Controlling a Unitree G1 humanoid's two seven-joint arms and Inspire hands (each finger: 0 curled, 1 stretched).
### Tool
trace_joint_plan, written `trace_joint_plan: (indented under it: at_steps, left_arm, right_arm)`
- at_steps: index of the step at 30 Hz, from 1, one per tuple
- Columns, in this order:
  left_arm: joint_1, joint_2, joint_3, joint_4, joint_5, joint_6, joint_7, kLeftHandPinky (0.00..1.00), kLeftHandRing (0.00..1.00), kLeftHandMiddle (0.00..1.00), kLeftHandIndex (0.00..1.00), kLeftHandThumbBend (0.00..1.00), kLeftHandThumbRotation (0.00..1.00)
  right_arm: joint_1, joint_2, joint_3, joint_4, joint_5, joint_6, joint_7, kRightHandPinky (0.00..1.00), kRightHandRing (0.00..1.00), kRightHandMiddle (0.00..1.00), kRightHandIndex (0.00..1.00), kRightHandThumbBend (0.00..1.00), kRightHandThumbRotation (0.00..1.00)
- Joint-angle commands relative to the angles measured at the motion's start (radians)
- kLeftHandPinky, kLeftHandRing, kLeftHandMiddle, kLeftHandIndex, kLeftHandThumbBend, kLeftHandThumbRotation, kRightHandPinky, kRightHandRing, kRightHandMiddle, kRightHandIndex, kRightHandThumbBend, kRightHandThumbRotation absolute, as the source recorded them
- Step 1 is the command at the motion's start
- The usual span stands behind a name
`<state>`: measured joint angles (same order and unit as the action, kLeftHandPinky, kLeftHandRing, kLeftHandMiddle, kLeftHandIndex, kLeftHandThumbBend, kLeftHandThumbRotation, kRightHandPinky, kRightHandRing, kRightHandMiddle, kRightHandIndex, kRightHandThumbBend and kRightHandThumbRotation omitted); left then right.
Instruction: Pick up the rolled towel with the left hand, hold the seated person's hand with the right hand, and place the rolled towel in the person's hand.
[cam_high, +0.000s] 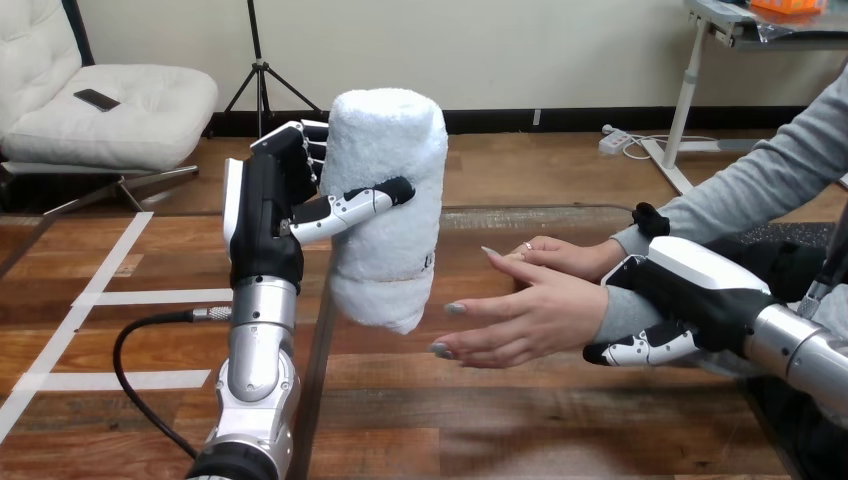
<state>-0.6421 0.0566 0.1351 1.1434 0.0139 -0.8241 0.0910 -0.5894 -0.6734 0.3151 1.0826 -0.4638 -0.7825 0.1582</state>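
Note:
My left hand (268, 215) is raised above the table's left part, its fingers and thumb curled round a white rolled towel (388, 205) that stands upright in the air. Just right of the towel, the person's nearer hand (520, 315) is held out open, fingers pointing left, a short gap from the towel's lower end. My right hand (690, 300) comes in from the right and is shut on the person's wrist, thumb and fingers wrapped round the grey sleeve. The person's other hand (560, 255) is held just behind the nearer one.
The wooden table (520, 420) stretches before me, a dark seam running under the towel. The person's grey-sleeved arms (760, 180) come in from the right side.

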Motion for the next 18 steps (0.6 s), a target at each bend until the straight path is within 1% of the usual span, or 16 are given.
trace_joint_plan:
  at_steps: [1, 4, 7, 13, 18]
  left_arm:
    - [-0.095, -0.022, -0.001, -0.008, -0.003, -0.039, -0.001, 0.36, 0.38, 0.40, 0.40, 0.74, 0.00]
    - [-0.094, -0.027, -0.004, -0.007, 0.001, -0.043, 0.004, 0.36, 0.38, 0.40, 0.40, 0.74, 0.00]
    - [-0.093, -0.035, -0.003, -0.008, -0.003, -0.045, -0.002, 0.36, 0.38, 0.40, 0.40, 0.74, 0.00]
    - [-0.091, -0.044, -0.010, -0.008, 0.010, -0.051, 0.009, 0.36, 0.37, 0.40, 0.40, 0.73, 0.00]
    - [-0.090, -0.054, -0.011, -0.011, 0.008, -0.051, 0.003, 0.35, 0.37, 0.40, 0.41, 0.73, 0.00]
  right_arm:
    - [-0.053, 0.028, -0.033, -0.044, 0.037, 0.001, 0.004, 0.20, 0.24, 0.29, 0.31, 0.57, 0.34]
    - [-0.055, 0.030, -0.034, -0.051, 0.038, 0.006, 0.006, 0.20, 0.23, 0.29, 0.31, 0.57, 0.35]
    - [-0.057, 0.030, -0.033, -0.062, 0.035, 0.018, 0.010, 0.20, 0.23, 0.29, 0.30, 0.57, 0.36]
    - [-0.062, 0.035, -0.032, -0.069, 0.036, 0.031, 0.015, 0.20, 0.23, 0.29, 0.30, 0.58, 0.36]
    - [-0.071, 0.039, -0.027, -0.070, 0.025, 0.035, 0.002, 0.21, 0.24, 0.29, 0.29, 0.58, 0.36]
